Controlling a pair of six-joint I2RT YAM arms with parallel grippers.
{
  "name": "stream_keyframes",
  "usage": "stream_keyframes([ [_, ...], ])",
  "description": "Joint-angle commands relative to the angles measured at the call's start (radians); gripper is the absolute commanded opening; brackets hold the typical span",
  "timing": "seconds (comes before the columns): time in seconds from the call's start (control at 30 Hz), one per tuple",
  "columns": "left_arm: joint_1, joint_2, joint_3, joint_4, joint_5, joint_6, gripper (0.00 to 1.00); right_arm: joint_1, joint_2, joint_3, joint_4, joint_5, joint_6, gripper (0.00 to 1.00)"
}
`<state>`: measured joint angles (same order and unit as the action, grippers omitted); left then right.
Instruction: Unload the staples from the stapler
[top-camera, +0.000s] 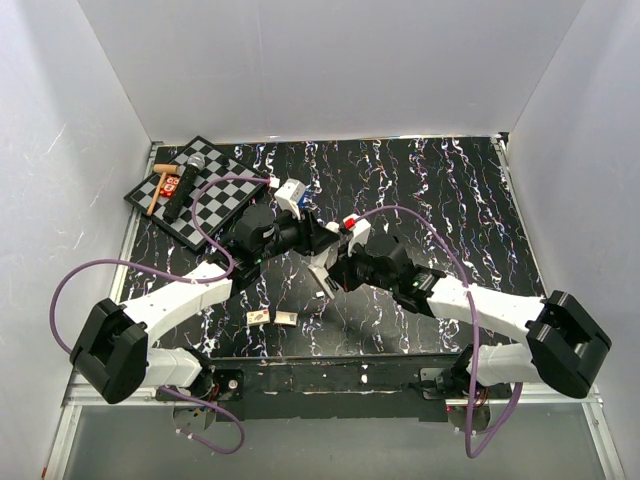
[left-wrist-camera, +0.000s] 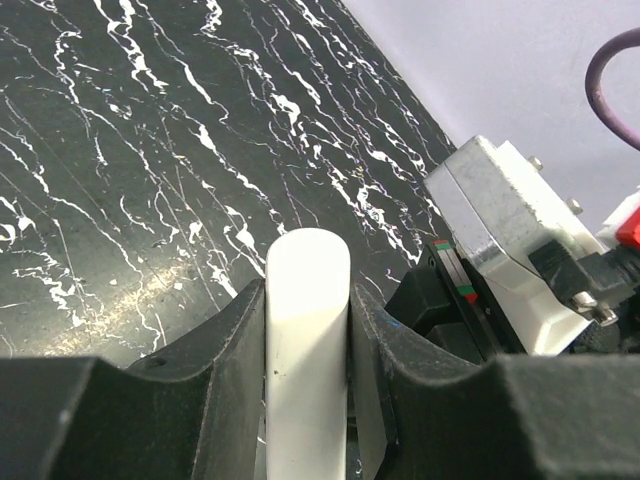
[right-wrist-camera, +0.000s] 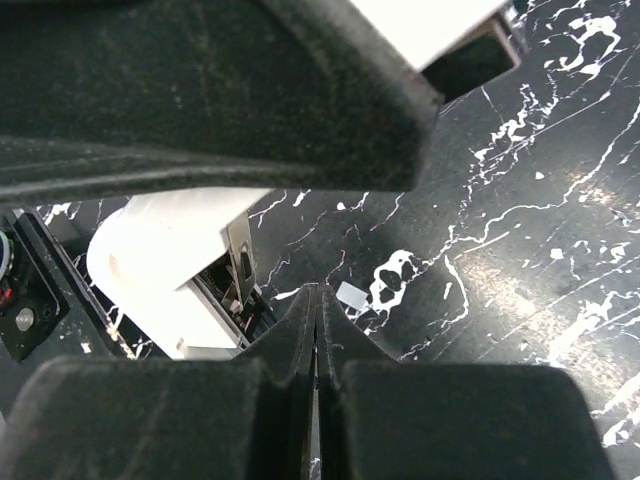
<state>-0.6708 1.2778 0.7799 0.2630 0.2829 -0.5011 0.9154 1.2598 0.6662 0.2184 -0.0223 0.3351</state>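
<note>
Fingers (left-wrist-camera: 222, 365) clamp stapler (left-wrist-camera: 307, 340), marbled table (left-wrist-camera: 150, 150), white walls (top-camera: 330, 60)

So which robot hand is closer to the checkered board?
Left. The left hand is just right of the checkered board; the right hand is farther right, beyond the left one.

One stapler (left-wrist-camera: 307, 340), two small tan blocks (top-camera: 258, 316) (top-camera: 285, 318), one checkered board (top-camera: 218, 200).

Stapler (left-wrist-camera: 307, 340) arm white; table (top-camera: 420, 180) blk w/ white marbling; board (top-camera: 215, 195) blk/white checks; cables (top-camera: 100, 263) purple.
</note>
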Motion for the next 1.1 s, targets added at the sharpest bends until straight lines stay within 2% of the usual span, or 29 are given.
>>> stream_keyframes([
  [0.0, 0.002, -0.011, 0.012, 0.104, -0.091, -0.007, 0.0, 0.011, 0.033, -0.025, 0.12, -0.087, 0.074, 0.01],
  [0.23, 0.0, 0.006, 0.004, 0.108, -0.134, 0.006, 0.0, 0.011, 0.092, -0.039, 0.208, -0.14, 0.133, 0.01],
  [0.5, -0.003, 0.028, 0.01, 0.104, -0.134, 0.013, 0.0, 0.011, 0.105, -0.034, 0.22, -0.148, 0.139, 0.01],
  [0.73, -0.006, 0.028, 0.013, 0.088, -0.111, 0.026, 0.0, 0.011, 0.089, -0.02, 0.165, -0.096, 0.11, 0.01],
  [1.07, -0.023, 0.031, 0.021, 0.039, -0.097, 0.035, 0.0, 0.011, 0.032, 0.053, 0.05, -0.008, -0.024, 0.01],
])
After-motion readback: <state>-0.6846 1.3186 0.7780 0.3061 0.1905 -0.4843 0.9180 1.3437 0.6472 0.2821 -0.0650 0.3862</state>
